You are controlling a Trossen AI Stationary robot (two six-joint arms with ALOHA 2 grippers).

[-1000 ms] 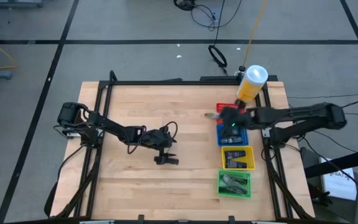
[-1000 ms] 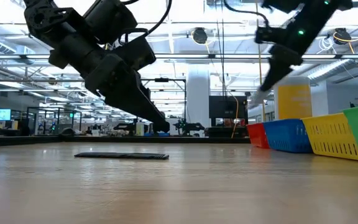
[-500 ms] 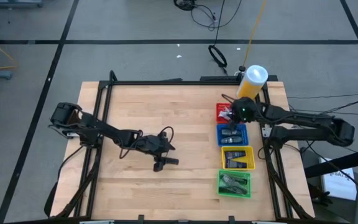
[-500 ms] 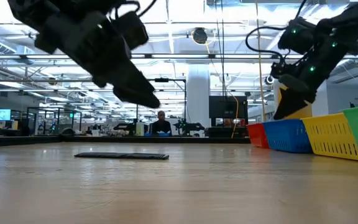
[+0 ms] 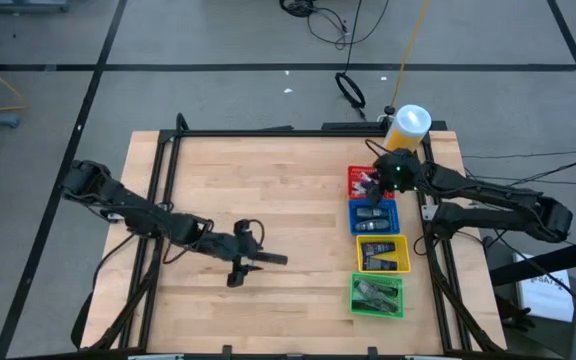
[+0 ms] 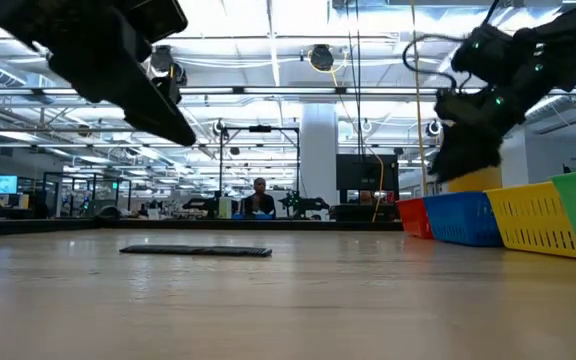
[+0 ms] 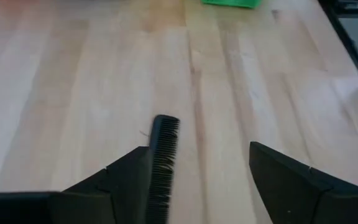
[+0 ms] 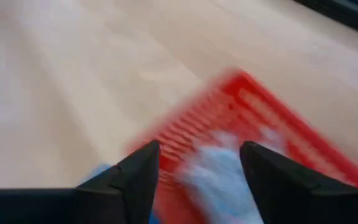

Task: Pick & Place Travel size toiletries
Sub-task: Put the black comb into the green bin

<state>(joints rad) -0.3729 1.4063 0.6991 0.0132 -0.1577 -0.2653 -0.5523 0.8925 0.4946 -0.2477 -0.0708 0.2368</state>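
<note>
since a second ago the left gripper (image 5: 236, 272) has drawn back toward the lower left of the high view, its fingers (image 7: 120, 180) spread with nothing between them, just beside a flat black comb (image 5: 263, 258) lying on the wooden table (image 5: 268, 180) at lower centre. the right gripper (image 5: 380, 182) has come down from the left edge of the red basket (image 5: 361, 176) to over it and let go of an item at the right of the high view; its fingers (image 8: 135, 177) stand apart and empty. dark travel size toiletries (image 5: 376, 292) lie in the blue basket, the yellow basket (image 5: 381, 254) and the green basket (image 5: 377, 296), lined down the right. a yellow canister (image 5: 404, 133) stands above them.
</note>
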